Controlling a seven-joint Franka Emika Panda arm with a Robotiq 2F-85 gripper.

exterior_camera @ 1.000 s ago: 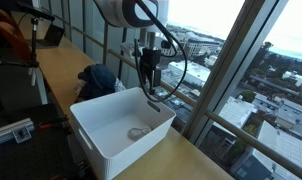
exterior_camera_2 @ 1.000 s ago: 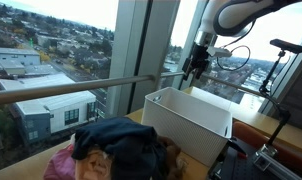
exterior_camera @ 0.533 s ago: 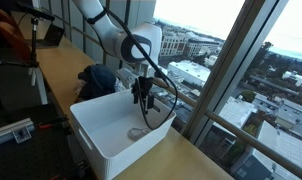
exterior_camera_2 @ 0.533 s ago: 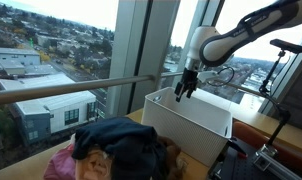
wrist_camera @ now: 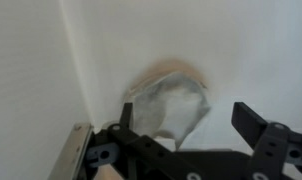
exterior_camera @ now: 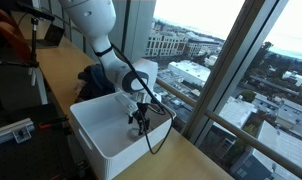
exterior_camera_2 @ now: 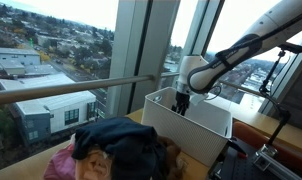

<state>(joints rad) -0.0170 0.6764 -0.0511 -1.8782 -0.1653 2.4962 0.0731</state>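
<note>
1. Small crumpled cloth [wrist_camera: 171, 103], seen in the wrist view: pale grey-white, with a tan, rounded edge showing along its top.
2. State: bunched and wrinkled, not spread flat; lies loose.
3. Pose: a low heap, with its creases running across the pale part; its lower edge is hidden.
4. Place: on the floor of the white bin [exterior_camera: 109, 152], near the seam where floor meets wall.

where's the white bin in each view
exterior view: the white bin sits lower centre, on the wooden counter.
exterior view: right of centre, behind the clothes pile.
wrist view: its white inside fills the picture.
shared landmark: the open gripper, reaching down inside the bin in all three.
</note>
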